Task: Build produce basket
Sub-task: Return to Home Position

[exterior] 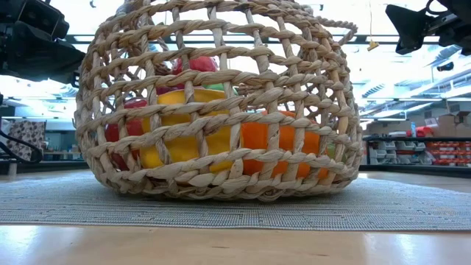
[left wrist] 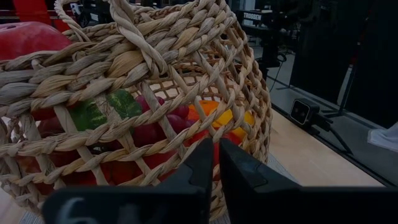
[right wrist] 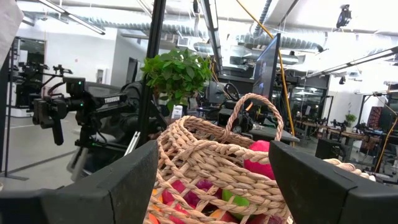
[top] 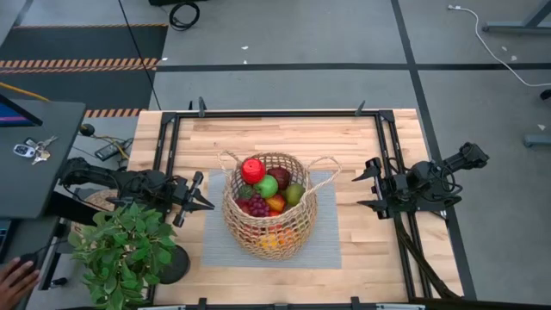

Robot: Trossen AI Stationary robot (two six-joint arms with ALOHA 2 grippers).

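Draw the left arm (top: 146, 183) and right arm (top: 422, 181) straight back from the filled basket (top: 245, 232), clear of its handles: left jaws nearly shut, right jaws wide, both empty.

Both arms are matte black from end to end. The left arm (top: 120, 182) is a chain of chunky jointed blocks, one stamped with white TROSSEN lettering (right wrist: 115, 98). The left gripper (left wrist: 216, 146) has flat tapered jaws, one bearing a pale printed mark (left wrist: 74, 208). The right gripper (right wrist: 214, 155) has broad slab-like jaws, and black cables (top: 413, 250) trail from the right arm (top: 430, 176).
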